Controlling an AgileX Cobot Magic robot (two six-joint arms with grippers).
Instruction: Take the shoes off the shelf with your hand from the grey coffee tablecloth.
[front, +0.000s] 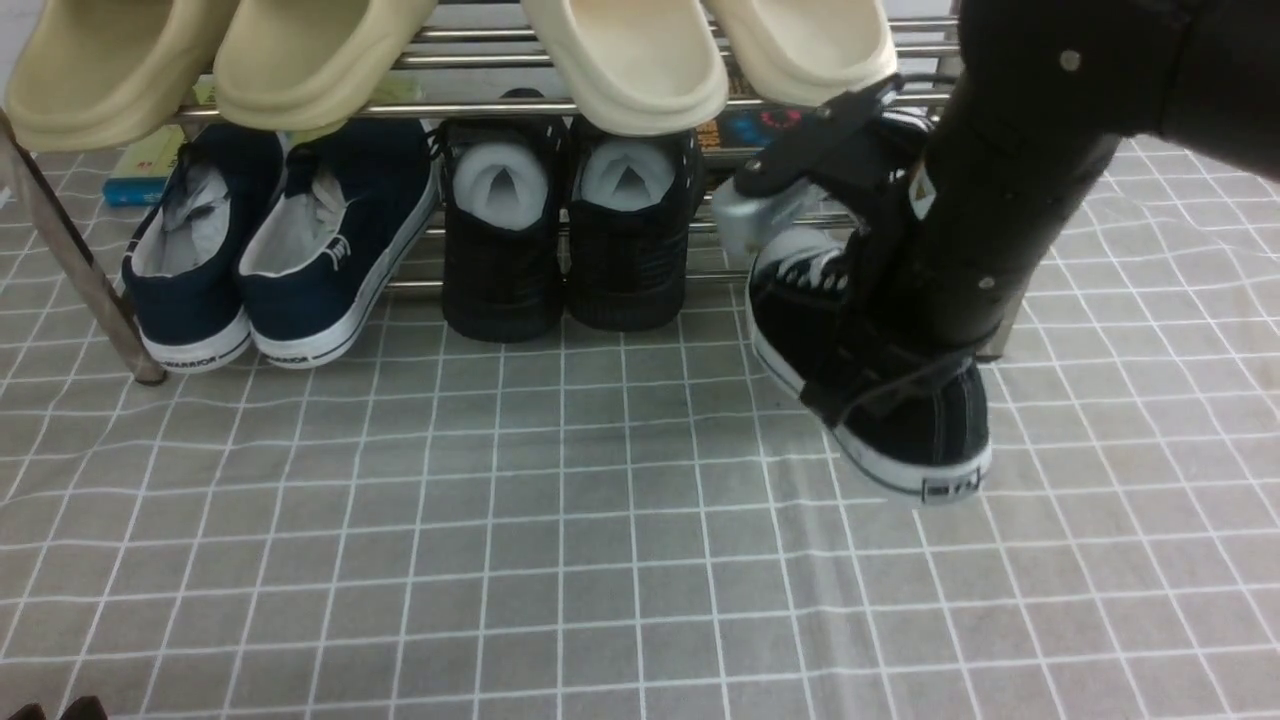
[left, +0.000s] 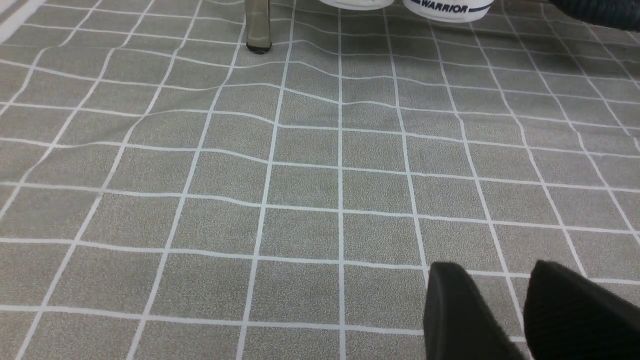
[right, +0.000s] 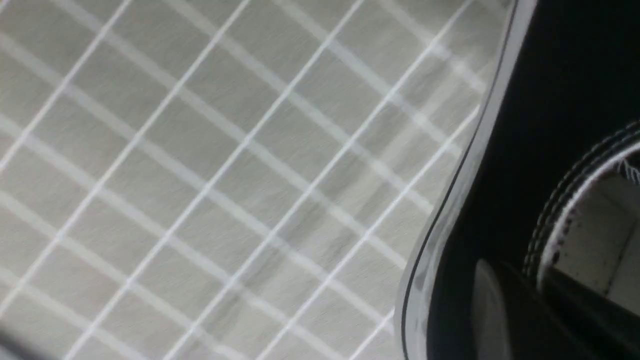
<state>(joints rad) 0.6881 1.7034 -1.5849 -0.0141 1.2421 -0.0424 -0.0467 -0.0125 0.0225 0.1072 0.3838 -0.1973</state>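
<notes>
Item under inspection: one black canvas sneaker (front: 908, 425) with white laces and a white sole. In the front view it lies slantwise, its toe cap pointing to 11 o'clock, toward the rack, and its heel to 5 o'clock.

The right pincer (right: 501, 265) is closed on the black sneaker, its fingertips at the rim of the foot opening. From the grip, the laces and toe lie toward 11 o'clock and the heel toward 4 o'clock; the right arm (front: 1010, 190) comes in from 1 o'clock and covers the middle of the shoe. The sole is clear of the grey coffee tablecloth (front: 600, 520).

Behind the right arm, at 12 o'clock from the held shoe, a further dark shape with white lace-like strands (front: 905, 120) is partly hidden.

At 10 o'clock from the held shoe, an all-black mesh pair (front: 565, 265) stands at the steel rack (front: 75, 240), heels facing the camera. Just beyond, toward 9 to 10 o'clock, is the navy pair (front: 280, 250) with white soles. Cream clogs (front: 640, 60) rest on the tier above, between 10 and 12 o'clock.

The left pincer (left: 492, 267) is over the cloth, at 8 o'clock and well apart from the held shoe. Only its tips show; it is partly open.
</notes>
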